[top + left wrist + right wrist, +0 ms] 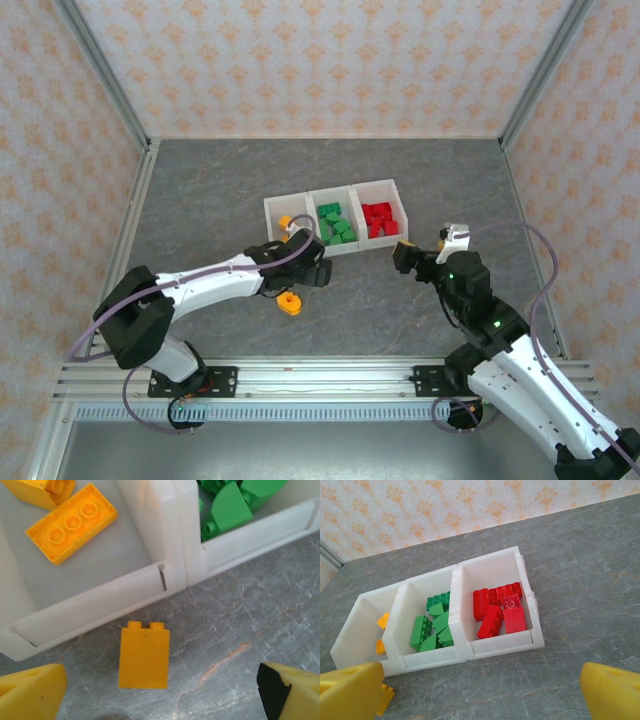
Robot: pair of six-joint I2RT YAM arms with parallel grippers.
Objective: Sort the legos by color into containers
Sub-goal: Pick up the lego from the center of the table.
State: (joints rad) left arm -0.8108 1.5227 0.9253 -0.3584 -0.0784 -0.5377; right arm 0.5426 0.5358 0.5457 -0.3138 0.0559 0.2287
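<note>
The containers (337, 196) are three joined white bins at the table's middle. The left bin (100, 560) holds orange legos (71, 522), the middle one green legos (432, 625), the right one red legos (500, 612). An orange brick (144, 654) lies flat on the table just in front of the left bin, apart from its wall. My left gripper (160, 695) hovers open over that brick, its yellow fingertips (30, 692) wide on either side and not touching it. My right gripper (482, 695) is open and empty, in front of the red bin.
Metal frame posts (130, 200) and patterned walls bound the grey table (450, 180) at left, right and back.
</note>
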